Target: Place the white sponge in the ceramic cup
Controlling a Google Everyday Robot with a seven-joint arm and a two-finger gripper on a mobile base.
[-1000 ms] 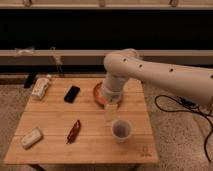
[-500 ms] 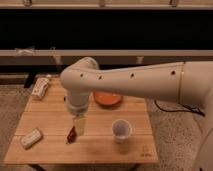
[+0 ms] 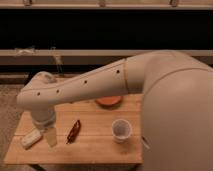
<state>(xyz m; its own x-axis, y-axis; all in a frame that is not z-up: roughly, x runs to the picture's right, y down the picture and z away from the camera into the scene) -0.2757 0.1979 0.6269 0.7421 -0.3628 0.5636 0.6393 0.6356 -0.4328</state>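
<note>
Wood-plank table (image 3: pixel 100 145) sat in front of a dark wall with pale horizontal rails (image 3: pixel 100 52) running across it. Grey floor (image 3: pixel 9 107) showed at the left edge. Lighting was dim and warm.

Robot body (image 3: pixel 175 115) filled the right side of the view. Its arm (image 3: pixel 85 87) reached left across the back of the table, with a row of small dark holes along the link, then bent down at the wrist over the left end.

Gripper (image 3: pixel 51 136) pointed straight down, well above the left part of the table. Fingers were released and spread, not grasping anything.

White sponge (image 3: pixel 31 139) lay flat on the table near the front-left corner, just beside the gripper on its left. I could not tell whether they touched.

Ceramic cup (image 3: pixel 121 130) stood upright on the right half of the table, near the front edge, mouth up, well apart from the sponge and the gripper.

Dark red elongated item (image 3: pixel 74 131) lay at an angle between the gripper and the cup, nearer the gripper.

Orange bowl (image 3: pixel 109 101) sat behind the cup towards the back edge, its top part hidden by the arm.

Labels and writing on the items: could not tell.
</note>
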